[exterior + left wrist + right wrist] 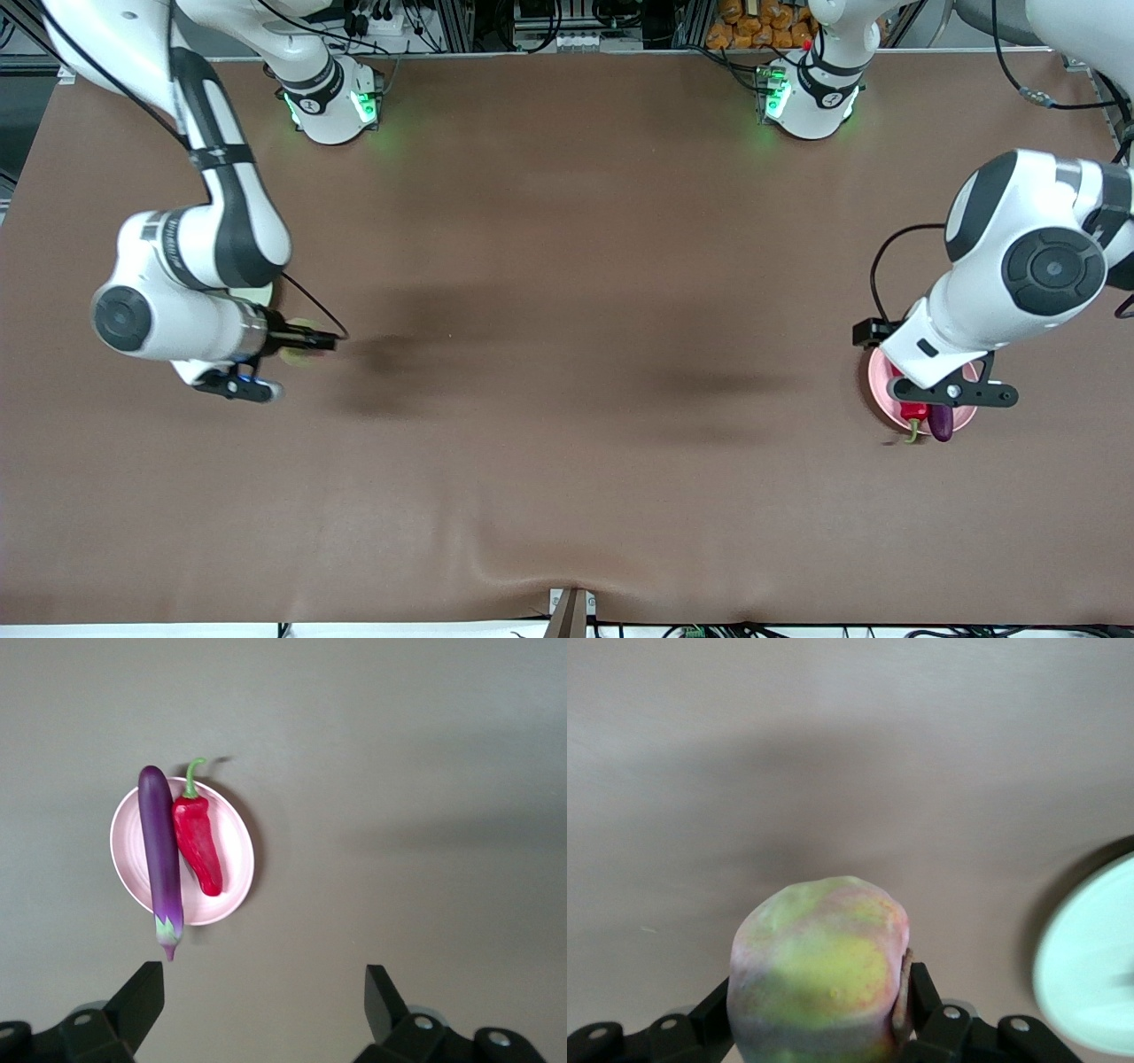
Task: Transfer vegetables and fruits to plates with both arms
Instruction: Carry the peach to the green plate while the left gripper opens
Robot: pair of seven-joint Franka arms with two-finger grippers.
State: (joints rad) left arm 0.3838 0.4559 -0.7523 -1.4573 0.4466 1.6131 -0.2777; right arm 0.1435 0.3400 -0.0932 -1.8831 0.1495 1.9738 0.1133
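Note:
My right gripper [819,992] is shut on the pale yellow-pink peach [819,970], held up over the table beside the pale green plate [1091,967]. In the front view the peach [299,352] shows at the gripper's tip, and the green plate [259,298] is mostly hidden under the right arm. The pink plate [232,843] holds the purple eggplant [161,850] and the red chili pepper [199,846] side by side. My left gripper [264,992] hangs open and empty above the table next to that plate. From the front, the pink plate [875,383], chili [914,412] and eggplant [941,424] peek out under the left arm.
Brown table cover [567,399] spans the whole surface, with a raised wrinkle [496,567] near the front edge. Both arm bases [332,106] [811,97] stand along the edge farthest from the front camera.

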